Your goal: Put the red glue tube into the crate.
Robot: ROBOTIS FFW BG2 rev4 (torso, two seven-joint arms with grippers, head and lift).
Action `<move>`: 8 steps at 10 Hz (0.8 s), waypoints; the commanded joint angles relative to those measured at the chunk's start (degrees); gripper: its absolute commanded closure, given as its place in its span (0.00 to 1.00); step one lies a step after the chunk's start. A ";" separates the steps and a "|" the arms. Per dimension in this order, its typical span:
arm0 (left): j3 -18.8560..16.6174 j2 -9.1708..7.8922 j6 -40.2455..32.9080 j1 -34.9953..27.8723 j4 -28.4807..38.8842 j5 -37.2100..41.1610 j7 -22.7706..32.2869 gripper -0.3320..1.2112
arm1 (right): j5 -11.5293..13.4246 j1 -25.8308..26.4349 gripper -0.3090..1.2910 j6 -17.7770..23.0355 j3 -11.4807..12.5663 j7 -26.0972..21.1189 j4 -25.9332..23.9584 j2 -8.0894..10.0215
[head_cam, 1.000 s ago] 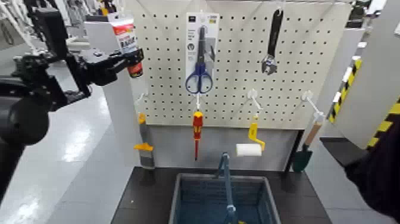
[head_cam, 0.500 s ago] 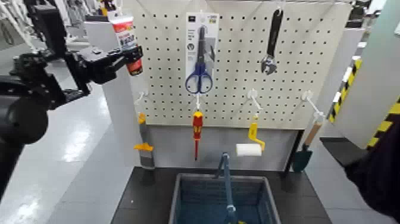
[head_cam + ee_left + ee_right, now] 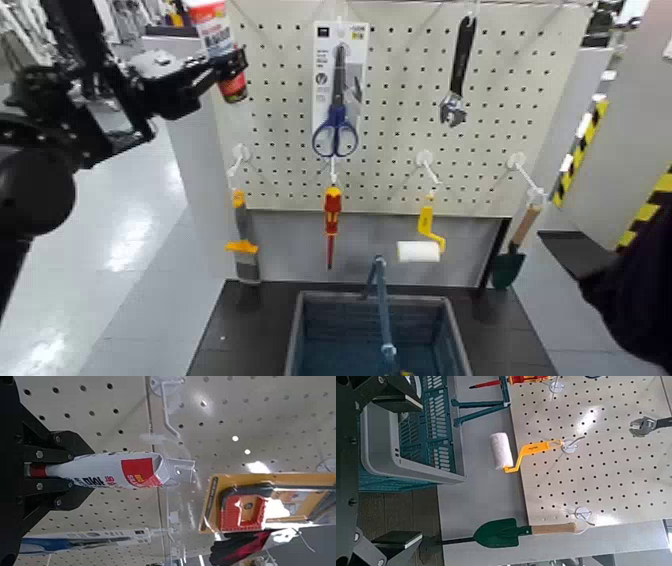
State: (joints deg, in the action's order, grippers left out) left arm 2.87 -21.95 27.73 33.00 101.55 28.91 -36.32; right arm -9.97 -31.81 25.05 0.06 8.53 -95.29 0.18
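Observation:
The red glue tube, white and red-orange, is held high at the top left corner of the pegboard. My left gripper is shut on its lower end. The left wrist view shows the tube clamped between the dark jaws, with its flat crimped end by a clear peg hook. The crate, blue-grey with a blue arched handle, stands on the dark table below the board, well below and right of the tube. My right gripper is open and empty beside the crate.
On the pegboard hang scissors, a wrench, a red-and-yellow screwdriver, a yellow-handled paint roller, a green trowel and a scraper. A yellow-black striped post stands at the right.
My left gripper has lifted the glue tube upward and slightly right along the pegboard's left edge. The right arm and the crate have not moved.

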 commanded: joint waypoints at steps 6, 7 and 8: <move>1.88 2.44 3.38 -2.59 7.70 6.78 3.09 0.95 | 0.04 -0.09 0.30 -0.53 -0.23 -0.18 -0.33 -6.86; 3.11 2.79 3.56 -2.68 7.43 7.04 3.09 0.95 | 0.04 -0.09 0.30 -0.53 -0.23 -0.18 -0.24 -6.86; 4.25 3.49 3.56 -3.03 6.99 7.22 3.27 0.95 | -0.05 0.00 0.30 -0.53 -0.32 -0.18 -0.07 -6.86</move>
State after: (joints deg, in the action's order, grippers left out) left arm 6.51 -18.80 31.30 30.14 108.77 36.00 -33.05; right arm -9.95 -31.89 24.52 -0.22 8.36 -95.46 0.18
